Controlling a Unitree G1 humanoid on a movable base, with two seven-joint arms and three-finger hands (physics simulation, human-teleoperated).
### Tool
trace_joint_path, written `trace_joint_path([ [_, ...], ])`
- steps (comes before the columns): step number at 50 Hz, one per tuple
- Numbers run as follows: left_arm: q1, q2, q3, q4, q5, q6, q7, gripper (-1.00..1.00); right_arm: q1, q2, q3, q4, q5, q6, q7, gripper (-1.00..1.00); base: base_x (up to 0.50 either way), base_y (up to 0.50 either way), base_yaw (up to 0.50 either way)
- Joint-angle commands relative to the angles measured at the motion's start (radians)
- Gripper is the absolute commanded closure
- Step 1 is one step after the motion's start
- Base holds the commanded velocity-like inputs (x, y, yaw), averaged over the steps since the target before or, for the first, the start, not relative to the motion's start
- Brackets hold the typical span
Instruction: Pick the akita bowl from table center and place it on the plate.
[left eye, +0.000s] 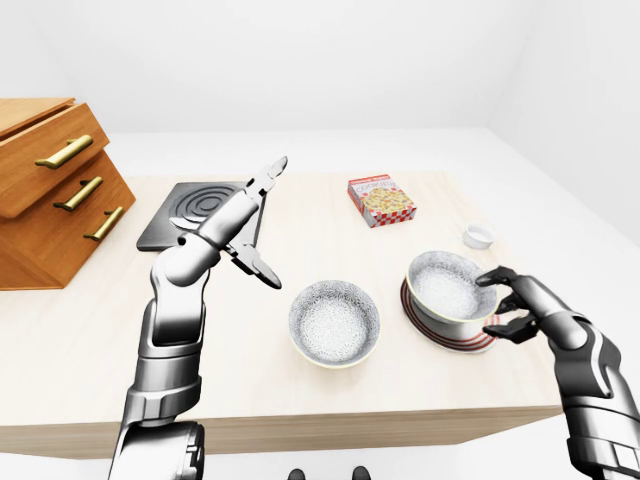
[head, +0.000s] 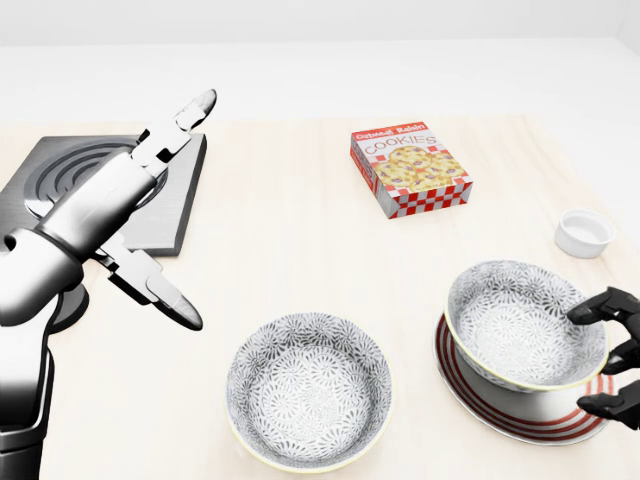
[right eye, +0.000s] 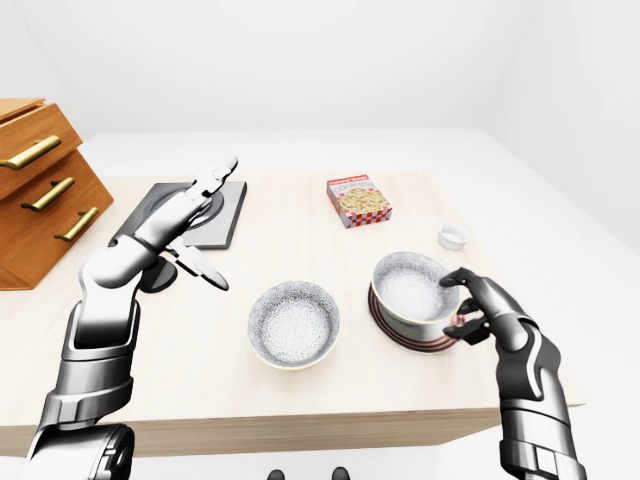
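Bowl (head: 525, 325) sits upright on the plate (head: 478, 398) at the right of the head view, its base inside the red-striped rim, so the placement looks done. The right hand (left eye: 525, 303) hangs just beside the bowl's right rim, fingers spread and gripping nothing. One finger curls near the rim and another lies low by the plate, a pose that suits letting go. The left hand (head: 120, 200) is raised and open over the left of the table (head: 300, 240), well apart from the bowl, probably to keep clear. A second bowl (head: 310, 390) rests near the table's centre.
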Motion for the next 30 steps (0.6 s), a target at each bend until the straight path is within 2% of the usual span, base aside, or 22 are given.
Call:
trace_joint_path([
  [1,0.000,0.001,0.001,-0.003,-0.001,0.000,-0.001,-1.00,-0.001,-0.003,-0.007,-0.006,0.152,0.016,-0.011,-1.00,0.00,0.00,0.00],
  [11,-0.003,0.002,0.002,0.006,-0.002,0.000,0.002,-1.00,0.010,0.001,-0.010,-0.025,0.142,0.016,-0.001,-1.00,0.00,0.00,0.00],
  [18,-0.007,0.004,0.003,0.009,-0.006,0.000,0.005,-1.00,0.053,0.020,-0.039,-0.144,0.135,0.016,0.052,-1.00,0.00,0.00,0.00],
  [25,0.001,0.005,0.010,-0.002,-0.017,0.000,0.014,-1.00,0.093,0.089,-0.108,-0.465,0.191,0.016,0.154,-1.00,0.00,0.00,0.00],
  [26,0.004,0.004,0.013,-0.009,-0.021,0.000,0.016,-1.00,0.088,0.109,-0.123,-0.568,0.234,0.016,0.192,-1.00,0.00,0.00,0.00],
  [30,0.011,0.003,0.015,-0.030,-0.032,0.000,0.021,-1.00,0.073,0.136,-0.126,-0.758,0.298,0.016,0.244,-1.00,0.00,0.00,0.00],
])
